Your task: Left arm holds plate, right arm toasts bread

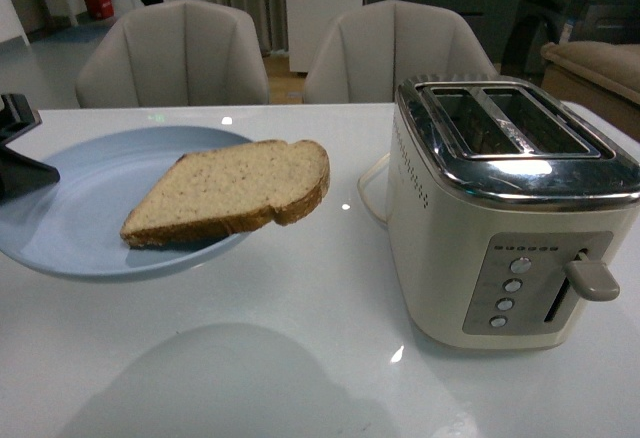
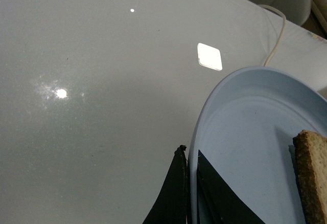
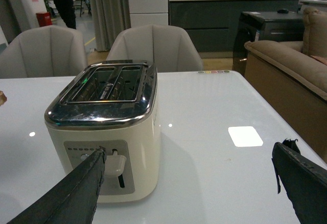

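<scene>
A pale blue plate (image 1: 70, 228) is on the left of the white table, held slightly off the surface, with a slice of tan bread (image 1: 232, 193) lying on it and its rounded end overhanging the rim toward the toaster. My left gripper (image 1: 14, 158) is shut on the plate's left rim; in the left wrist view its black fingers (image 2: 176, 188) pinch the plate (image 2: 245, 132) edge, and the bread (image 2: 311, 173) shows at the side. My right gripper (image 3: 189, 155) is open, its fingers (image 3: 76, 193) wide apart, low in front of the cream toaster (image 3: 107, 132). It is out of the front view.
The cream two-slot toaster (image 1: 510, 208) stands on the right of the table with empty slots (image 1: 505, 118) and its lever (image 1: 590, 278) up. Its cord (image 1: 368, 193) loops behind. Two grey chairs (image 1: 175, 53) stand beyond the far edge, and a brown sofa (image 3: 291, 65) is to the right.
</scene>
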You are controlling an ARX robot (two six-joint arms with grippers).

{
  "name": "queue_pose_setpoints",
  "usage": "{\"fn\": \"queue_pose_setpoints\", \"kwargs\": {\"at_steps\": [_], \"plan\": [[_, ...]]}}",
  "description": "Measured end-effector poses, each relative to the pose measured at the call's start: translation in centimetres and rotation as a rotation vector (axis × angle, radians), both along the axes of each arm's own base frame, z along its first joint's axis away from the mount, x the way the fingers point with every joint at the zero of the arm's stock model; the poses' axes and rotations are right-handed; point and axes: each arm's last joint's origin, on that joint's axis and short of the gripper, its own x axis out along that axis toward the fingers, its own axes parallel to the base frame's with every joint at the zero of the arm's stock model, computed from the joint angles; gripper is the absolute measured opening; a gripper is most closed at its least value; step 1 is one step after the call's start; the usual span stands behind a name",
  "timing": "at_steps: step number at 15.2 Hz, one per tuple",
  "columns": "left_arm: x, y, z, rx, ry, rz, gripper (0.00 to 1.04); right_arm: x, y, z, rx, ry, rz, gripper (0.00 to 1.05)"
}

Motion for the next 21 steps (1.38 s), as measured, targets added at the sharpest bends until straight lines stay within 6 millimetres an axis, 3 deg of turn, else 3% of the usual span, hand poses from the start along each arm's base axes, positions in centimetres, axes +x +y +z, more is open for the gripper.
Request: {"fn": "queue_pose_setpoints", "kwargs": {"at_steps": [5, 10, 13, 17, 21], "plan": [[-1.7, -1.7, 4.0, -0.028, -0.026, -0.024, 0.03, 0.0, 0.0, 0.0, 0.0, 0.0, 0.0, 0.98], [-0.8, -3.9, 6.3, -0.039, -0.026, -0.021, 0.03, 0.0, 0.0, 0.0, 0.0, 0.0, 0.0, 0.98], [-0.1, -4.2, 7.9, -0.028, -0.033, -0.014, 0.03, 0.0, 0.0, 0.0, 0.0, 0.0, 0.0, 0.98], [0.7, -3.8, 9.0, -0.032, -0.052, -0.013, 0.03, 0.0, 0.0, 0.0, 0.0, 0.0, 0.0, 0.98], [1.0, -3.7, 8.6, -0.028, -0.053, -0.044, 0.03, 0.0, 0.0, 0.0, 0.0, 0.0, 0.0, 0.98]]}}
